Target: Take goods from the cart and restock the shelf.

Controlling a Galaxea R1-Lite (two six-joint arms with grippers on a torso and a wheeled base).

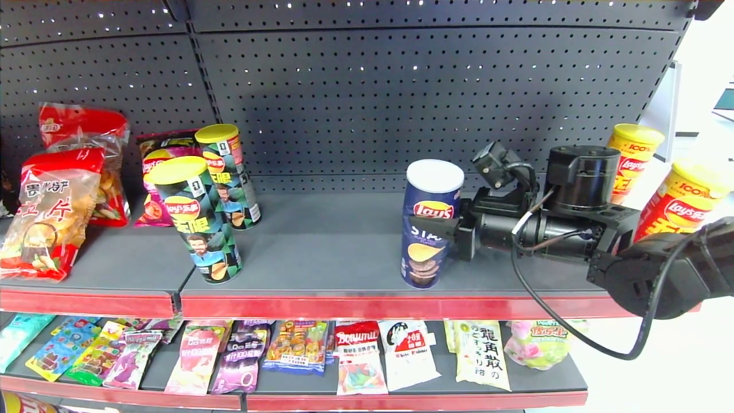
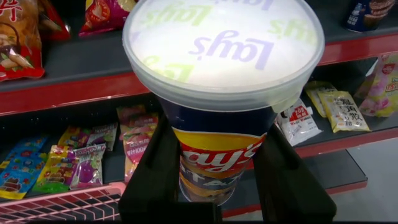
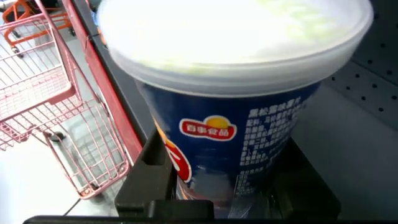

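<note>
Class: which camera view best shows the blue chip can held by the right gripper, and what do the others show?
The head view: the whole blue chip can is upright on the shelf, between the jaws of the right gripper. The right wrist view shows its lid and label close up; the left wrist view, a far-off sliver.

matte black right arm [image 1: 573, 229] with cylindrical joints, a looping black cable [image 1: 628, 358] and wrist camera [image 1: 496, 163].
</note>
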